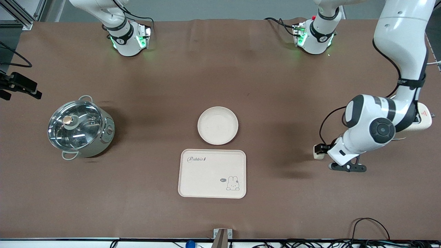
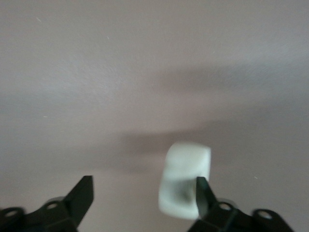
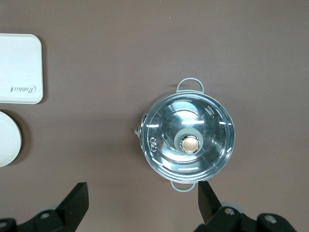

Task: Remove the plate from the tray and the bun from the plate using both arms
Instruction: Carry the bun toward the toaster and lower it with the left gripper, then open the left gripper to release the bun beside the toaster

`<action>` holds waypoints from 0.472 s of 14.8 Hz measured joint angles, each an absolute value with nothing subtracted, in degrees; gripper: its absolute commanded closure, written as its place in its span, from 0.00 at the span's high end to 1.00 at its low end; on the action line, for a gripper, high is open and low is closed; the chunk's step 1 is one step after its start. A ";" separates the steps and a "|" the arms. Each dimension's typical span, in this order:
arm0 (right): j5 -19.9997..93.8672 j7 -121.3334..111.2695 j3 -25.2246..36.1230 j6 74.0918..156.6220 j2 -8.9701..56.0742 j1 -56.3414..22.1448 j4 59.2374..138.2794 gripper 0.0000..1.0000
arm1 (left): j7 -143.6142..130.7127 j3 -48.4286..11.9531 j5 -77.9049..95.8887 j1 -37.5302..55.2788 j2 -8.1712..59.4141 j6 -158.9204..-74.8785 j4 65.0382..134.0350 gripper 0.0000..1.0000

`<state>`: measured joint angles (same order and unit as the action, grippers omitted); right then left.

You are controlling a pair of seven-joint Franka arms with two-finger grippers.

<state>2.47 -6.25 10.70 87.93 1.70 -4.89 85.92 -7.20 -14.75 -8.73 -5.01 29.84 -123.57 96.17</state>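
Note:
The round cream plate (image 1: 217,125) lies on the brown table, just farther from the front camera than the rabbit tray (image 1: 212,173). The small pale bun (image 1: 318,156) is in the air at the left arm's end. My left gripper (image 1: 320,151) is just letting go of it. In the left wrist view the left gripper (image 2: 144,186) is open, and the bun (image 2: 186,179) sits between the jaws, close against one finger (image 2: 202,193). My right gripper (image 3: 142,191) is open and empty, high over the pot (image 3: 187,140).
A steel pot with a glass lid (image 1: 80,127) stands toward the right arm's end. A cream object with a red label (image 1: 424,121) shows partly under the left arm. Cables run along the table's near edge.

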 measured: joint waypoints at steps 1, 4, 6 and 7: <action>2.47 -6.25 10.69 87.69 1.71 -4.89 85.83 1.00 | -7.20 -14.97 -8.73 -5.01 28.94 -121.08 94.58 1.00; 2.47 -6.29 10.56 87.44 1.71 -4.90 85.76 1.00 | -7.19 -15.59 -8.73 -5.01 26.27 -113.50 90.00 1.00; 2.47 -6.31 10.46 86.90 1.71 -4.90 85.72 1.00 | -6.94 -15.94 -8.73 -5.01 23.67 -110.10 87.87 1.00; 2.47 -6.31 10.42 86.21 1.71 -4.90 85.71 1.00 | -6.77 -16.14 -8.73 -5.00 21.93 -108.34 87.25 1.00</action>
